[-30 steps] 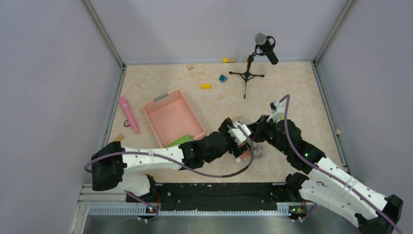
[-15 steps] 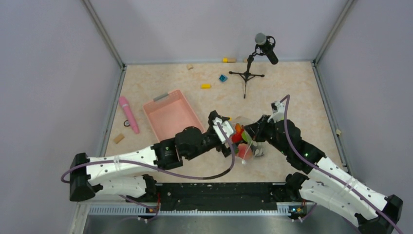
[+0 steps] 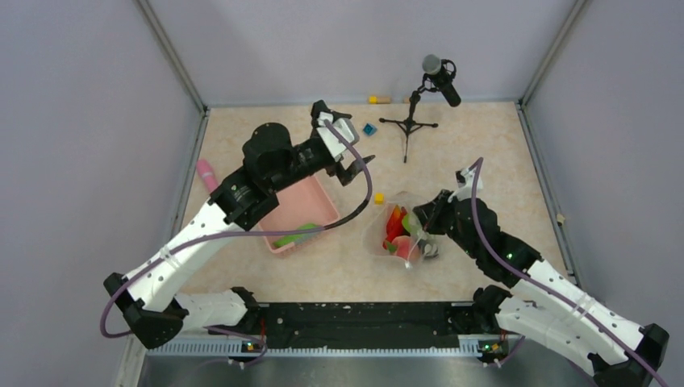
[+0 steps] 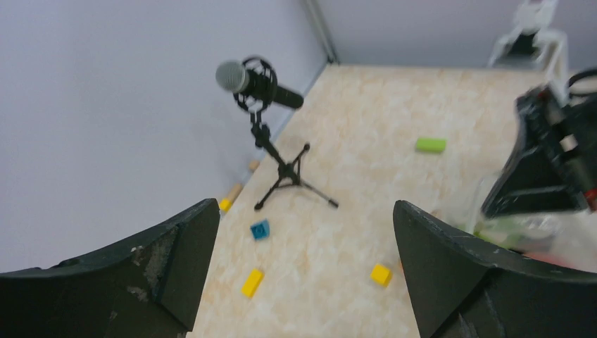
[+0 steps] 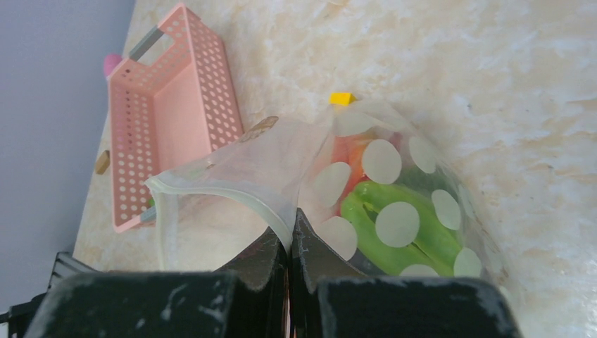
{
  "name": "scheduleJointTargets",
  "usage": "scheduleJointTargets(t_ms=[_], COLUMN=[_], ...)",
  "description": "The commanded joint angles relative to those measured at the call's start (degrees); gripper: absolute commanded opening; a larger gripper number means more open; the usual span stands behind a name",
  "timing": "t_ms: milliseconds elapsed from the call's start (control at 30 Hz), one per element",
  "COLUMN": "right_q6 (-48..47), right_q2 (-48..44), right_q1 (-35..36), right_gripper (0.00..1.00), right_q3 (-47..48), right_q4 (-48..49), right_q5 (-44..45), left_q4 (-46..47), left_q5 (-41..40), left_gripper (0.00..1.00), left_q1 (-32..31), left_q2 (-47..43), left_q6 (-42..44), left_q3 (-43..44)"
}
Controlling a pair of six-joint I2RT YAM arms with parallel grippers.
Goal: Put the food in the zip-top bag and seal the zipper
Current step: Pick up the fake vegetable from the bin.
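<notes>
Status: loading mostly done, by the look of it. Sealing not started.

On the table, right of centre toward the near edge: clear floppy zip-top bag with white round dots [image 3: 377, 235]. Visible through the plastic: green pepper [image 5: 394, 232], red and orange pieces [image 3: 395, 219]. Can't count the rest.

Left to load: long green cucumber [image 3: 294, 236], lying at the near end of the pink perforated plastic basket [image 3: 306, 201], left of centre. Also a small green piece [image 4: 430, 145] out on the table, too blurred to call food or block.

Pinching the bag mouth with the right gripper [image 5: 290, 229], fingers pressed together on the rim right at the thin whitish zipper strip [image 5: 239, 198]. Mouth gaping, strip bowed and unmated.

Nothing in the left gripper [image 3: 355, 168]. Fingers spread wide, hanging above the table's far half, between the basket and the black microphone on a tripod stand [image 3: 442, 81]. In its wrist view, only loose non-food bits: small blue block [image 4: 260, 229], small yellow blocks [image 4: 252, 283]. Another small yellow block [image 3: 378, 198] just beside the bag's far side, not part of the job.

Remaining: fetch cucumber, drop in, press the zipper shut end to end.

Markings: no brand, label or readable text anywhere. Only the dot print on the bag.
</notes>
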Motion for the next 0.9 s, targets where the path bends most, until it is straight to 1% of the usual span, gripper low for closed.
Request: scheduleJointTargets(t_ms=[0,100,167,233,333,500,633,733,867], right_q6=[1.01,1.66,1.60,1.05,1.25,1.04,1.48,1.60,1.69], right_q2=[-0.62,-0.15,0.09,0.32,0.71,4.37,7.47,9.18,11.66], right_q1=[-0.18,-0.18,-0.18,-0.18,-0.18,-0.18,-0.18,-0.18,-0.18], right_gripper=[0.00,0.00,0.00,0.00,0.00,0.00,0.00,0.00,0.00], right_q3=[3.92,5.60,6.34,6.70,7.16,9.15,10.46,11.08,12.29], right_q4=[-4.21,-7.65,-9.09,-10.00,-11.05,-12.10,-12.46,-12.48,-12.85], right_q5=[6.05,7.42,8.20,9.36,11.28,11.64,10.93,11.55,12.73], left_q4=[-13.94,-23.09,-28.92,-31.97,-33.17,-35.21,-37.53,-39.01,-42.08], left_q5=[9.39,15.96,17.51,17.77,16.46,19.12,20.95,19.95,21.27], left_gripper=[0.98,0.96,0.95,0.95,0.96,0.96,0.94,0.94,0.94], left_q1=[9.06,17.50,21.39,23.95,26.21,31.92,35.78,37.18,39.00], left_q2=[3.77,8.03,10.52,11.51,10.86,11.22,14.88,16.89,19.05], left_q6=[7.22,8.66,10.47,12.73,14.77,15.94,18.69,20.75,22.97], left_q3=[2.24,6.82,8.66,7.75,3.91,-1.88,-3.69,-4.30,-5.51])
